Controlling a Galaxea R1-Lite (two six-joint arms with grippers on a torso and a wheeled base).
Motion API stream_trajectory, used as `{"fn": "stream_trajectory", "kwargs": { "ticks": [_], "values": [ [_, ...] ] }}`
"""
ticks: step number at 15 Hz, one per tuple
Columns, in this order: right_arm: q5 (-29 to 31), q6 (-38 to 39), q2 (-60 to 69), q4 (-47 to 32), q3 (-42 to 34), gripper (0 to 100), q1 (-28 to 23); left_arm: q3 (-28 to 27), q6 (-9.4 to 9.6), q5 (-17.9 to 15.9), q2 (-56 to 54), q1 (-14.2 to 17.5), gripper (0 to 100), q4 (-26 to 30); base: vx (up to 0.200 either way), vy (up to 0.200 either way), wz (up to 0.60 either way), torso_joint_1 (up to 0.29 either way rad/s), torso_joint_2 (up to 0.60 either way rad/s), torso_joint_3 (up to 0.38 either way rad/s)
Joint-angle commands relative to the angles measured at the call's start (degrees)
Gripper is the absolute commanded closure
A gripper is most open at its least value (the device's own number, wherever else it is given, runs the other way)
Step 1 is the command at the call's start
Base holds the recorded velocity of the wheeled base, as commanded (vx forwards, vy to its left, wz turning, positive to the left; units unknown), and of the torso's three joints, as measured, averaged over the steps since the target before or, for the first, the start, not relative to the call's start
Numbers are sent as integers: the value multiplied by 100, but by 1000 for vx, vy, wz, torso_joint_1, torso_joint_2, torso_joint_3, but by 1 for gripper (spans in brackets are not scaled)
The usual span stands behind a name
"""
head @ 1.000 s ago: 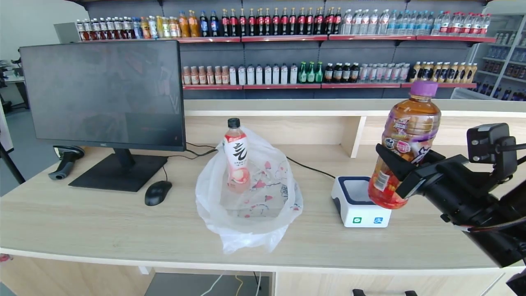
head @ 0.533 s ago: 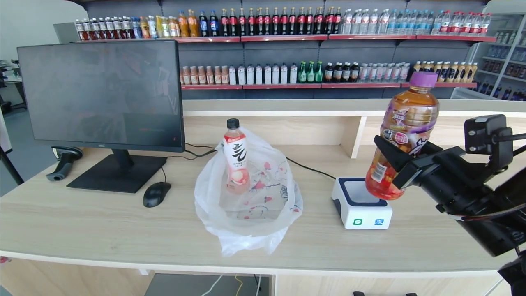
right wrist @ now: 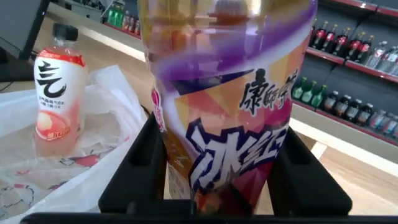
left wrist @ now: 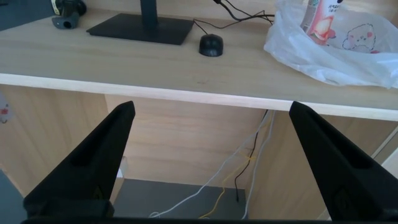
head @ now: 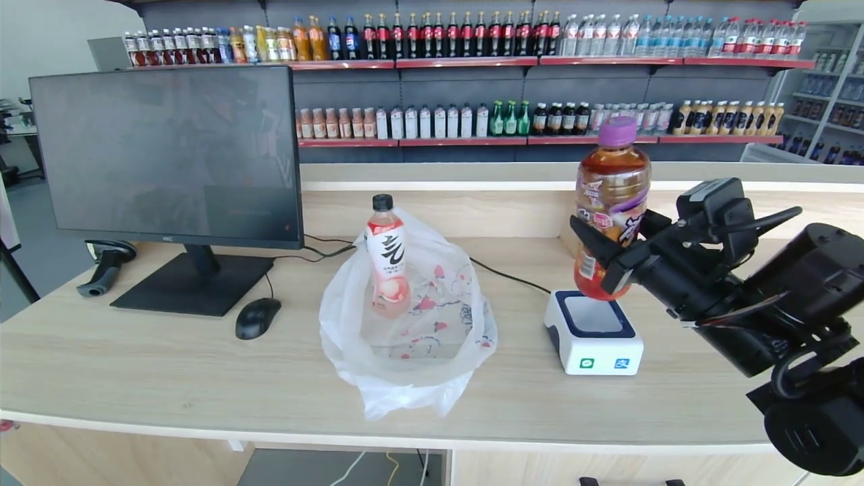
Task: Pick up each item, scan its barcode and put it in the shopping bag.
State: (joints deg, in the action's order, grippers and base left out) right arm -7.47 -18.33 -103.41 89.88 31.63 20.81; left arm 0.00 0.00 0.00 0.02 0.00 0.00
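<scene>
Head view — right gripper (head: 613,237) clamps tea bottle (head: 611,181) above scanner (head: 594,332).

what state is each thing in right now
tea bottle: capped, upright, held off the counter
right claw: shut on the tea bottle
left claw: open, empty
bag: open, on the counter
pink bottle: capped, upright inside the bag
monitor: screen dark
</scene>
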Motion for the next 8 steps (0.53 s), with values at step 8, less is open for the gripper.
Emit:
{"fn": "stream_trajectory", "kwargs": {
  "ticks": [8],
  "values": [
    [-562, -2166, -74, 12, 1, 100, -393, 0, -9, 0, -2, 0, 0, -35, 0, 0, 0, 0, 0, 0]
  ]
}}
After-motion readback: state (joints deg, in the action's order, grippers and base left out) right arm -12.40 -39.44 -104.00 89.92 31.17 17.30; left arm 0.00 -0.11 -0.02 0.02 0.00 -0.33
